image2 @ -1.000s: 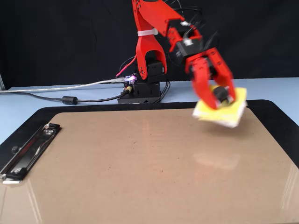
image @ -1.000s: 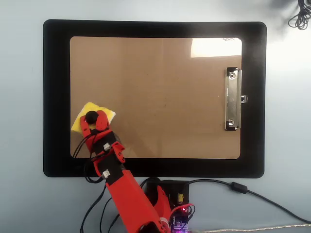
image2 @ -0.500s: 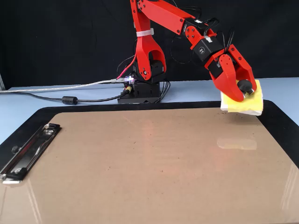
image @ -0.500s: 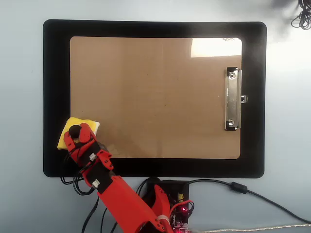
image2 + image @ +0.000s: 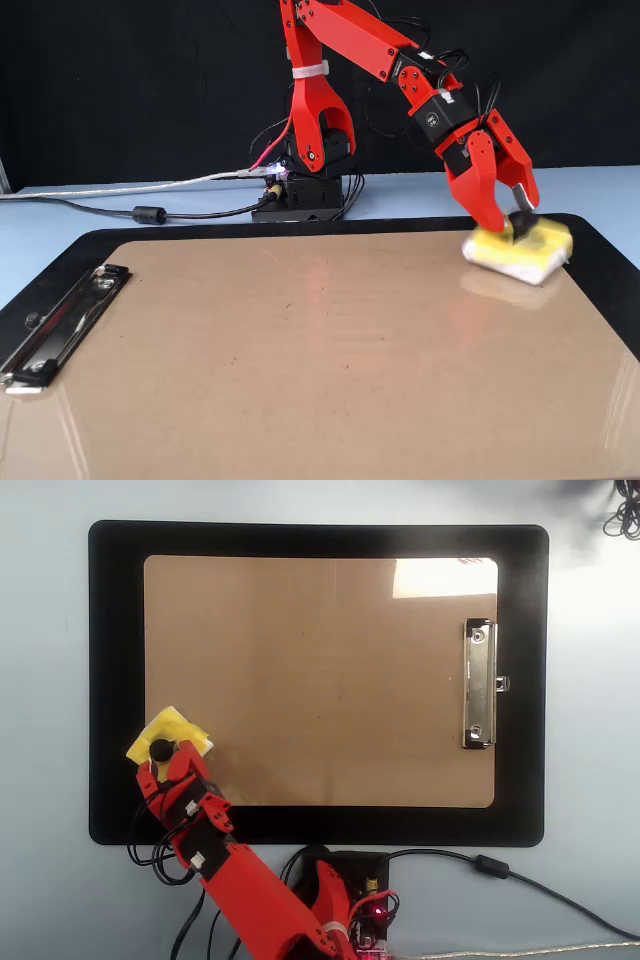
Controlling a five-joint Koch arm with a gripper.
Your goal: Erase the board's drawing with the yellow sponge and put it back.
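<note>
Fingers (image 5: 516, 222) are open at the knob of the sponge (image 5: 520, 250), which sits tilted at the board's (image 5: 320, 680) corner, overlapping the black mat (image 5: 115, 680).

The table (image 5: 45, 680) is pale blue. A big black mat (image 5: 115, 630) lies flat on it. The brown board (image 5: 320, 680) lies on the mat, with black showing all around it. The arm's black base (image 5: 300, 200) stands on the table just beside the mat's long edge. Cables (image 5: 120, 195) run across the table from the base. More dark cable (image 5: 625, 515) is bunched at a far corner.
</note>
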